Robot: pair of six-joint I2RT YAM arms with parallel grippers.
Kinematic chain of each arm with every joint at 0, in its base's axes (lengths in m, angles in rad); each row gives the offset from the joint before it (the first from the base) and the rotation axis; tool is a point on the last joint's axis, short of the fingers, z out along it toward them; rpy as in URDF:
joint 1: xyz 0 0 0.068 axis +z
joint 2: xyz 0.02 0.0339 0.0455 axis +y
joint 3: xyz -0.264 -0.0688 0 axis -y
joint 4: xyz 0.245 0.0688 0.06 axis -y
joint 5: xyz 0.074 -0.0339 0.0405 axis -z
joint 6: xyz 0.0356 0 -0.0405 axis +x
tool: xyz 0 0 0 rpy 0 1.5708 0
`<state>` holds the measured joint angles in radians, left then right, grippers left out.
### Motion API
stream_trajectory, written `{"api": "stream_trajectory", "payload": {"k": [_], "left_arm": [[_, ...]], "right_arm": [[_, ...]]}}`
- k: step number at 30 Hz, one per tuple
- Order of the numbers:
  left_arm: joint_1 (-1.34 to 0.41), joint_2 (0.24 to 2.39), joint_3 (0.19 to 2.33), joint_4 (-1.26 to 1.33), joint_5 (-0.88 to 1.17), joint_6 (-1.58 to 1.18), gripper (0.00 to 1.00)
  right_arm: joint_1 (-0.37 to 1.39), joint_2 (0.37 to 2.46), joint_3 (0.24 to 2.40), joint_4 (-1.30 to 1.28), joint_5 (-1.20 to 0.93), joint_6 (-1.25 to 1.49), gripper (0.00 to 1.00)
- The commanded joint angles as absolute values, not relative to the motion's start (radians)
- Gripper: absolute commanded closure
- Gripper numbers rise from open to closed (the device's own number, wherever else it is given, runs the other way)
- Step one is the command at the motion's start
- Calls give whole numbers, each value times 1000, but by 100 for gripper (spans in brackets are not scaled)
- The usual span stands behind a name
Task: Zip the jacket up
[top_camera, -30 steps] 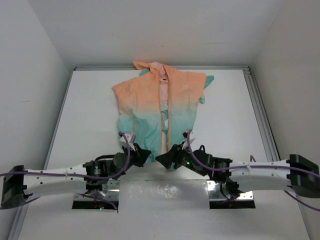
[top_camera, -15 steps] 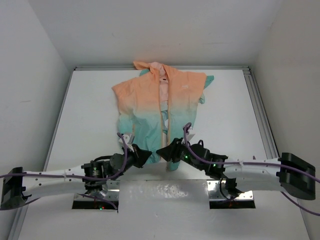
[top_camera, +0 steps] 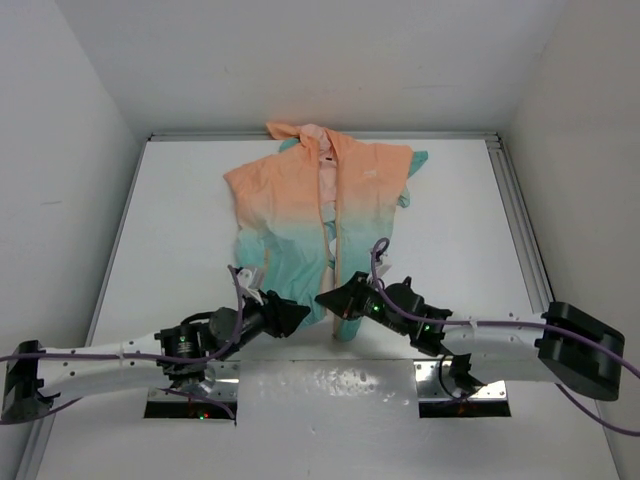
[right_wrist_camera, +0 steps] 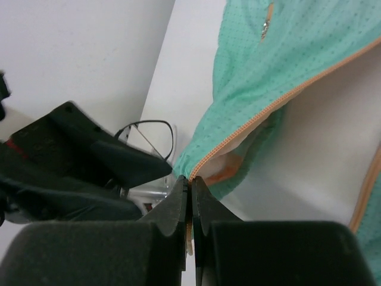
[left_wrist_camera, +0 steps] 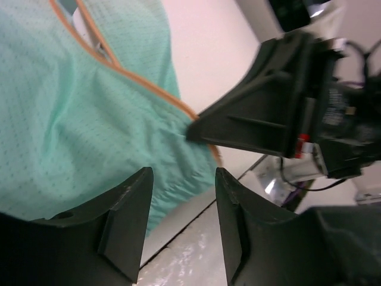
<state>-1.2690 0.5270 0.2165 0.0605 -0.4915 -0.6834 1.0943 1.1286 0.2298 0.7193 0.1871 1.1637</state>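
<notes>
Lying flat on the white worktop (top_camera: pixel 180 230), the jacket (top_camera: pixel 290 195) is pictured from above with its hood (top_camera: pixel 300 133) turned toward the far wall and its front open. The peach-orange upper half is seen fading into teal toward the near hem. The two sides of the orange zipper (top_camera: pixel 333 225) are parted along the whole front, with a pale lining shown between them. A tiny white logo (top_camera: pixel 367 172) is carried on the chest panel to the right in the overhead view.

At the near hem the two arms are set in from either side, their tips just beside each other. The right claw (right_wrist_camera: pixel 189 189) is pressed together on the lower corner of a teal front panel, where the orange zipper tape meets the hem. In the right wrist view the cloth is bunched into a small fold just above the fingertips.

The left claw (left_wrist_camera: pixel 181 196) is held with its fingers apart, and teal dotted cloth is seen just past the fingertips. Whether that cloth is touched by the left fingers cannot be told. In the left wrist view the right claw's tip is shown against the orange edge of the hem.
</notes>
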Motion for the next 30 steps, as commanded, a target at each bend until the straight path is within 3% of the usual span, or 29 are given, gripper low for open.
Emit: {"api": "stream_trajectory", "payload": {"k": [1, 15, 23, 30], "left_arm": [[-1278, 465, 209, 89, -453, -702, 56], [-1278, 506, 176, 198, -390, -741, 53], [-1278, 518, 147, 258, -429, -727, 43], [-1278, 519, 114, 366, -437, -713, 51]], "right_arm": [[1037, 1167, 198, 970, 69, 1238, 100], [999, 1316, 193, 1302, -71, 1434, 100], [1000, 1342, 186, 1370, -84, 1483, 100], [999, 1382, 169, 1416, -83, 1519, 100]]}}
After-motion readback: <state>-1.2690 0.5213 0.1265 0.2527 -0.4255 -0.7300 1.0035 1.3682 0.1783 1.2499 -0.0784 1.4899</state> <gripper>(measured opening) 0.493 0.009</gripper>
